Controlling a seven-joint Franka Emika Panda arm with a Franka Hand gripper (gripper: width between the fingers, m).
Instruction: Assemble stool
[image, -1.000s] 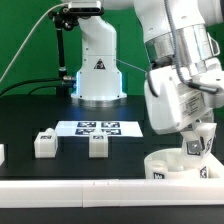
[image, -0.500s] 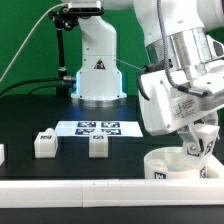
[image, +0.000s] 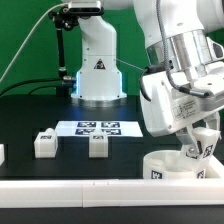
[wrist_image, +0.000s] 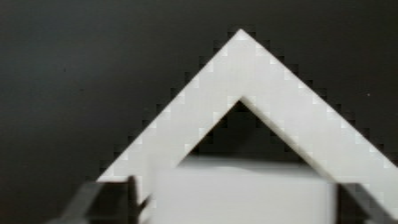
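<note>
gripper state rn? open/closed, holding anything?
Gripper: partly open. It sits low over the seat with a tagged white leg at its tips; whether it grips that leg is not visible.

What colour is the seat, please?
The seat is white, clearest in the exterior view.

Robotics lab test cell. Fixed white arm base (image: 98, 70) with a glowing ring, bolted behind a matte black worktop (image: 25, 115). Green backdrop (image: 20, 25) behind it. Marker board (image: 98, 127) of square tags lies flat, tagged white legs (image: 45, 143) sit nearby, and a white border bar (image: 70, 188) runs along the front edge.
</note>
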